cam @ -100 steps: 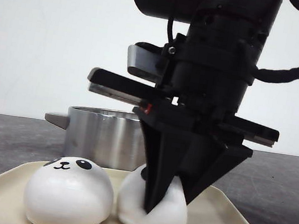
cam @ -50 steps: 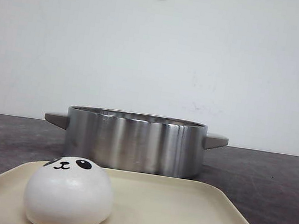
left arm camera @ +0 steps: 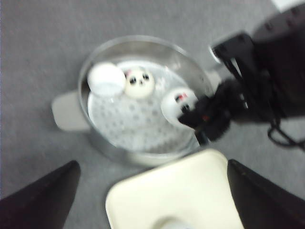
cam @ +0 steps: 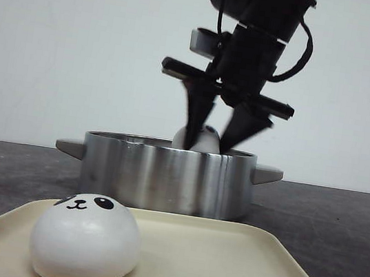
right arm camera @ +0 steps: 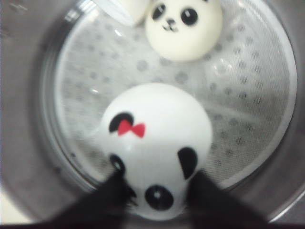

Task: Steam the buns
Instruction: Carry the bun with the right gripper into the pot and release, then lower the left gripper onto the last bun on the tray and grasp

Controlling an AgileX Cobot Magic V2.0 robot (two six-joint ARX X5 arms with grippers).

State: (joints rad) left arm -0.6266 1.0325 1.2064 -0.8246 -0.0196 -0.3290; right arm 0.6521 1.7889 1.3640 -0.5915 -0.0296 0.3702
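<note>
Stainless pot (cam: 165, 175) standing on the grey desk (cam: 340, 217), just behind the cream tray (cam: 236, 264); handles jutting out on both sides, bare desk open to either flank. Above the rim, right tool (cam: 213, 130) reaching down into the pot mouth, black fingers (cam: 198, 112) pinching a white bun (cam: 197, 139) that barely peeks over the steel edge.

On the tray, near its left front corner, one panda bun (cam: 85, 241) sitting alone, most of the tray surface bare to its right.

From the front, pot interior hidden. From the left wrist view, perforated steamer plate (left arm camera: 138, 124) visible inside, with one face-up bun (left arm camera: 139, 82) beside another bun turned over (left arm camera: 106, 79) along the far wall, and the gripped bun (left arm camera: 178, 104) near the wall on the right arm's side. Open plate between them and toward the tray. Left tool (left arm camera: 152, 191) hovering high over the tray edge, fingers spread wide, holding nothing.

From the right wrist view, gripped bun (right arm camera: 157, 160) with a red bow by one ear, squeezed low between dark fingertips (right arm camera: 107, 198), above the plate; face-up bun (right arm camera: 183, 26) well apart beyond it.
</note>
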